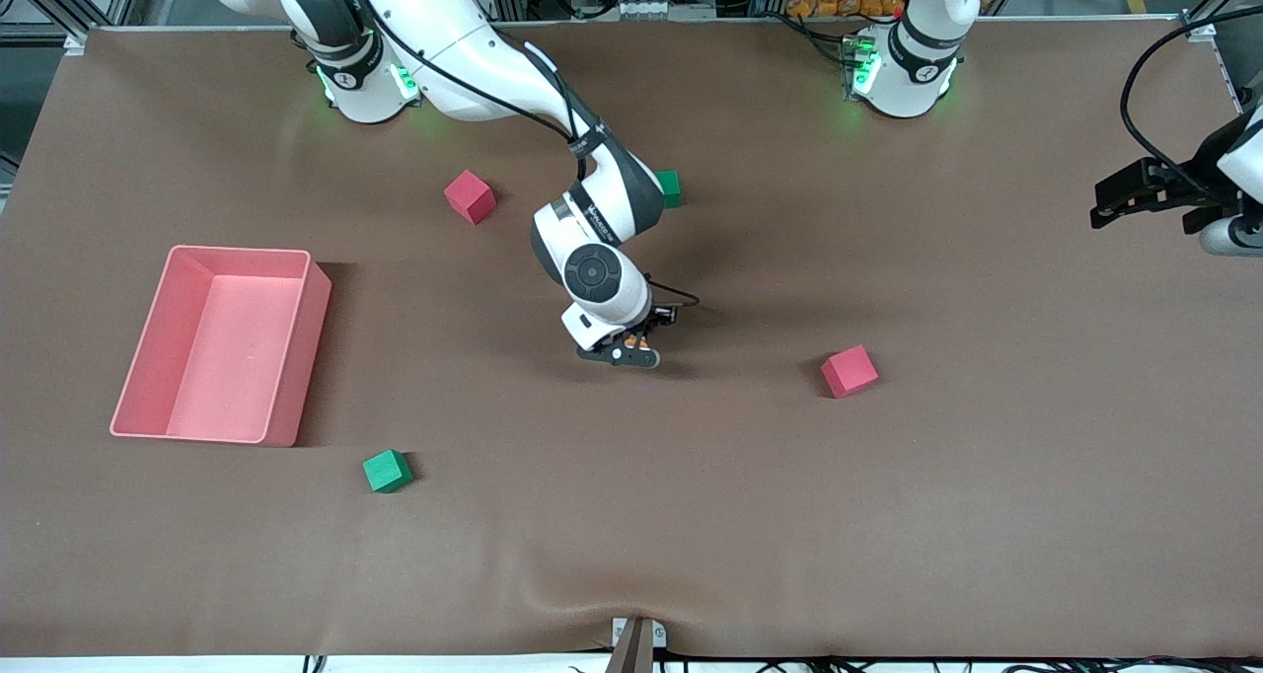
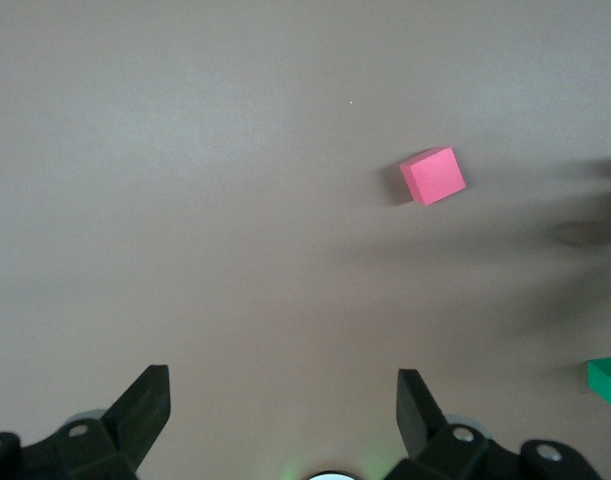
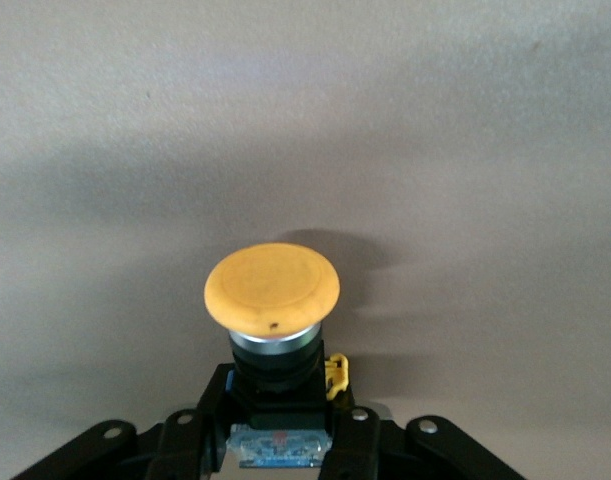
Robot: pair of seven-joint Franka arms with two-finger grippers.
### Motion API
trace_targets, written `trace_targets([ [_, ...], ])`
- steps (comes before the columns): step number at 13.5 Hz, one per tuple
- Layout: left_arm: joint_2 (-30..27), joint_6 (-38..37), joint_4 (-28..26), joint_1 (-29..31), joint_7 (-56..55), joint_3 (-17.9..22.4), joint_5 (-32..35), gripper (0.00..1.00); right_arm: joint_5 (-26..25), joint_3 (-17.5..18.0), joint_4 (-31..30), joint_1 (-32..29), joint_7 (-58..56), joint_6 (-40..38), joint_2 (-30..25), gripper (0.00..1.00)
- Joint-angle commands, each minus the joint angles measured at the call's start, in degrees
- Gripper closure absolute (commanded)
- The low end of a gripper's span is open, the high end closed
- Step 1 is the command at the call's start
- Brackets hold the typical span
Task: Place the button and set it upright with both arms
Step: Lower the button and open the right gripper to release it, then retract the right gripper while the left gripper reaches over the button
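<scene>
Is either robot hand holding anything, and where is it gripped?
The right gripper holds the button by its dark lower body; the left gripper is empty.

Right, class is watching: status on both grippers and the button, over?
Right gripper low over mid-table, shut on button. Left gripper open, waiting at the left arm's end. Nearest red cube sits apart from the button.

table cover (image 1: pixel 888 515): brown, matt, cloth-like, slightly wrinkled at near edge | button (image 3: pixel 272 288): matt orange plastic cap, shiny metal ring, black plastic body | bin (image 1: pixel 296 377): pink smooth plastic, faint sheen | red cube (image 1: pixel 850 371); green cube (image 1: pixel 386 471): matt, foam-like | arms (image 1: pixel 474 51): glossy white shell, black matt bands
</scene>
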Motion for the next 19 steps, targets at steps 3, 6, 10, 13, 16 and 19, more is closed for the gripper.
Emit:
trace_targets([
  [3,0.04,-0.47,0.74,0.0,0.49,0.01,-0.66,0.0,0.45,0.16,2.35,-0.76,-2.43,0.11,1.54,0.0],
  [6,1.0,-0.39,0.74,-0.7,0.32,-0.68,-0.66,0.0,0.36,-0.02,2.35,-0.84,-2.43,-0.33,0.05,0.0],
  [10,2.76,-0.3,0.83,-1.41,0.49,-1.65,-0.84,0.0,0.27,-0.45,2.09,-2.16,-2.6,-2.51,-3.37,0.0],
  [13,5.92,-0.3,1.79,-2.37,0.14,-2.53,-3.74,0.0,0.27,-0.98,1.13,-7.94,-8.64,-11.02,-9.6,0.0],
  [16,9.35,-0.39,4.17,-6.58,-5.99,-2.97,-3.65,0.0,-2.17,-2.29,-4.48,-14.98,-15.07,-15.09,-19.16,0.0],
  [19,13.91,-0.47,7.23,-11.15,-8.72,-2.97,-4.0,0.0,-10.52,-6.77,-14.75,-15.26,-15.08,-15.27,-30.85,0.0],
])
